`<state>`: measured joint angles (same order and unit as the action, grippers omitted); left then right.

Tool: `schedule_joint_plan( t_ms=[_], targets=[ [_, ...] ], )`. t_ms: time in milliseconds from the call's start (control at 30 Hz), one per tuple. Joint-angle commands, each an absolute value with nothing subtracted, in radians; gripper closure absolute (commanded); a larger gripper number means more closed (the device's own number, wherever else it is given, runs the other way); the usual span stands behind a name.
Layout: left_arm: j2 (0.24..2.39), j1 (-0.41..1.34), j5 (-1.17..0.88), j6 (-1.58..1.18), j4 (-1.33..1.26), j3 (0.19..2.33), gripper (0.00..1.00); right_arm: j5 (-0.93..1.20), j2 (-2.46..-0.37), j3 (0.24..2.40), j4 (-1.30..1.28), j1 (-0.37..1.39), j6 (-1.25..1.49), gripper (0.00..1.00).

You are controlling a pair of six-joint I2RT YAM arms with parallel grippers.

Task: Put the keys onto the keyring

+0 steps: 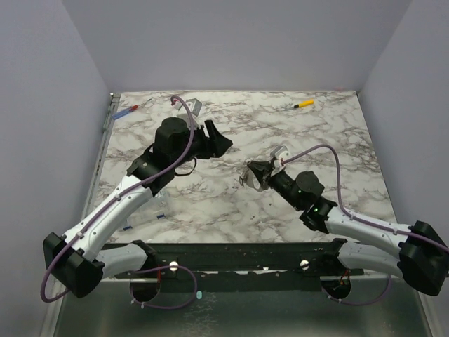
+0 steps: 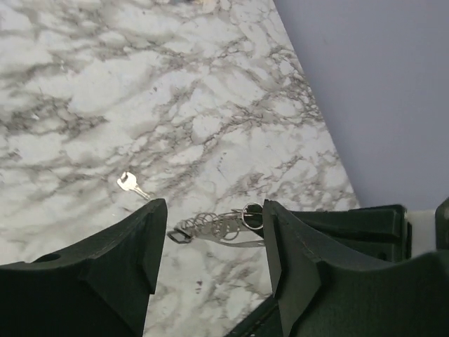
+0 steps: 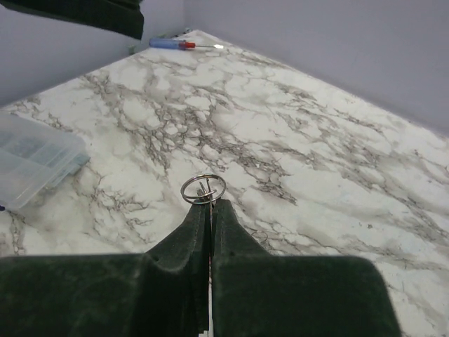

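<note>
keyring (image 3: 203, 188): shiny metal | table (image 3: 316, 161): smooth, marble-patterned | box (image 3: 31, 163): seemingly clear plastic

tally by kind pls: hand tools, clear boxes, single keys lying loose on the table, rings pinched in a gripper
hand tools: 2 (blue-and-red tool, yellow-handled tool)
clear plastic box: 1
loose key on the table: 1
keyring pinched by the right gripper: 1
total: 5
</note>
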<state>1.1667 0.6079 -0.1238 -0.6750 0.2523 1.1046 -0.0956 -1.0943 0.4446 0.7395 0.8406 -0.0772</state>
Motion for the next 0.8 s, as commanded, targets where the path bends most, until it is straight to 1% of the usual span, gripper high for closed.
schedule_joint_plan(
  t_ms=[0,67,200,267,367,433,567,667,767],
  targets=[
    [1.076,0.61,-0.106,-0.294,0.175,1.039,0.38,-0.107,-1.014,0.54,0.382,0.845,-0.004,0.99],
    [1.031,0.619,-0.154,-0.165,0.115,0.977,0.38,-0.114,-0.99,0.576,0.255,0.845,0.039,0.99],
    [0.961,0.642,-0.365,0.101,0.011,0.875,0.39,-0.111,-0.958,0.635,0.07,0.845,0.083,0.99],
    [0.938,0.658,-0.491,0.215,-0.032,0.834,0.42,-0.095,-0.942,0.659,0.016,0.845,0.107,0.99],
    [0.927,0.685,-0.642,0.372,-0.056,0.796,0.5,-0.065,-0.926,0.685,-0.041,0.845,0.127,0.99],
    [0.94,0.702,-0.704,0.41,-0.069,0.795,0.52,-0.049,-0.919,0.699,-0.071,0.845,0.134,0.99],
    [0.995,0.747,-0.789,0.435,-0.074,0.821,0.58,-0.009,-0.913,0.709,-0.113,0.845,0.131,0.99],
    [1.04,0.792,-0.8,0.469,-0.075,0.834,0.62,0.022,-0.891,0.695,-0.109,0.845,0.135,0.99],
    [1.089,0.808,-0.807,0.475,-0.074,0.849,0.63,0.03,-0.873,0.692,-0.11,0.845,0.134,0.99]
  ],
)
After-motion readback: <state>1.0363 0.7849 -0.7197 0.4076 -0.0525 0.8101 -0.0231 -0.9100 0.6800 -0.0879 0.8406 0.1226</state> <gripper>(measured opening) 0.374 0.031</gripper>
